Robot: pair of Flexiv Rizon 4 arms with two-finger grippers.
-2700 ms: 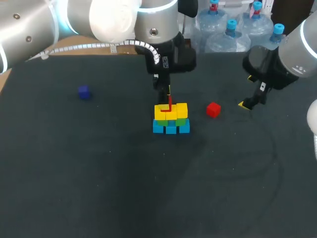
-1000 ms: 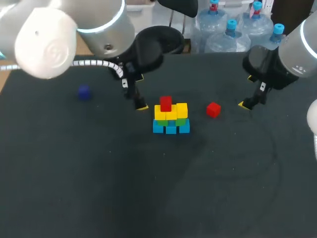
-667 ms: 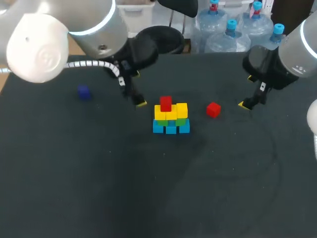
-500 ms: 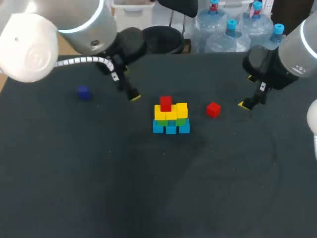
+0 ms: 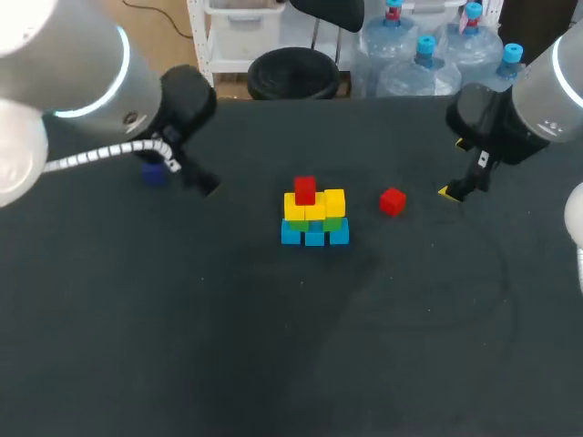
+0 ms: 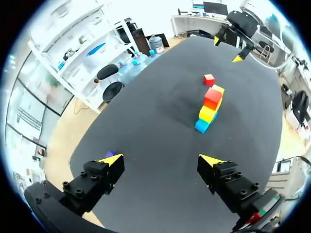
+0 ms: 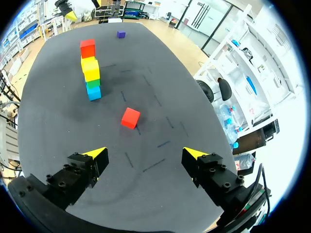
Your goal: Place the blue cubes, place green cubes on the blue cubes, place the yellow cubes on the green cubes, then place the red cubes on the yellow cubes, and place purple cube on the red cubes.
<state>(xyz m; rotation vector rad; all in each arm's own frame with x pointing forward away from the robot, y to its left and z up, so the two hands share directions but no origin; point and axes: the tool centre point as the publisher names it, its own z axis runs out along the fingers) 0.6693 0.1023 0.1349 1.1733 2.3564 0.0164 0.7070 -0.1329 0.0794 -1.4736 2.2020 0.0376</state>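
A stack [image 5: 314, 217] stands mid-table: blue cubes at the base, green above, yellow above that, and one red cube [image 5: 305, 189] on top. A second red cube [image 5: 393, 201] lies loose to its right. The purple cube [image 5: 153, 173] sits far left, partly hidden behind my left arm. My left gripper [image 5: 208, 185] hangs open and empty just right of it; in the left wrist view the purple cube [image 6: 111, 153] shows by one finger of the left gripper [image 6: 160, 160]. My right gripper [image 5: 455, 188] is open, right of the loose red cube [image 7: 130, 118], which lies ahead of the right gripper [image 7: 146, 153].
The dark table [image 5: 291, 346] has wide free room in front of the stack and on both sides. The stack [image 6: 209, 109] and the loose red cube [image 6: 209, 79] lie well ahead of my left gripper. From the right wrist, the stack [image 7: 90, 70] and purple cube [image 7: 121, 34] lie beyond the red cube.
My left gripper left a red cube on top of the stack and has swung left, over towards the purple cube. The right arm has not moved.
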